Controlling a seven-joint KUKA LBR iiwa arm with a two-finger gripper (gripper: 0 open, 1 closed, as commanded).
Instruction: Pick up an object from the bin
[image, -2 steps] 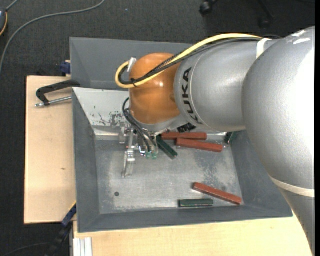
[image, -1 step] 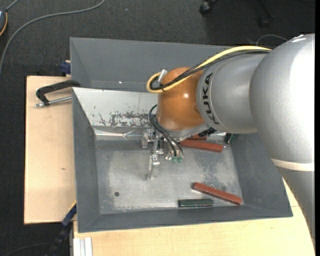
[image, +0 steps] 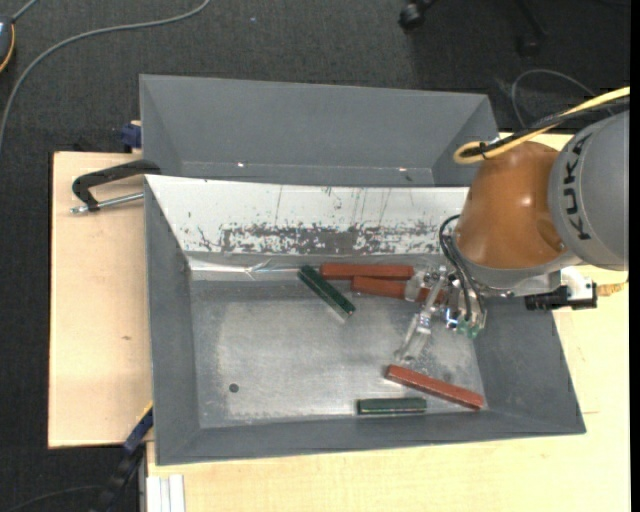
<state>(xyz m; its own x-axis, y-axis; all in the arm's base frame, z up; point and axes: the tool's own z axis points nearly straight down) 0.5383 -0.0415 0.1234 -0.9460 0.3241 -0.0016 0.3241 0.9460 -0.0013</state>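
Note:
My gripper (image: 420, 332) hangs low in the right part of the bin, under the arm's orange cover. Its tip is just above the left end of a red-brown flat bar (image: 436, 388), which lies slanted near the front right corner. A second red-brown bar (image: 382, 287) lies right behind the gripper, by the back wall, and its right end is hidden by the gripper body. Nothing can be made out as held.
A longer red-brown bar (image: 365, 270) lies along the back wall. A dark green bar (image: 327, 291) lies tilted left of it, and another dark green bar (image: 392, 406) rests at the front wall. A small dark speck (image: 233, 389) marks the left floor.

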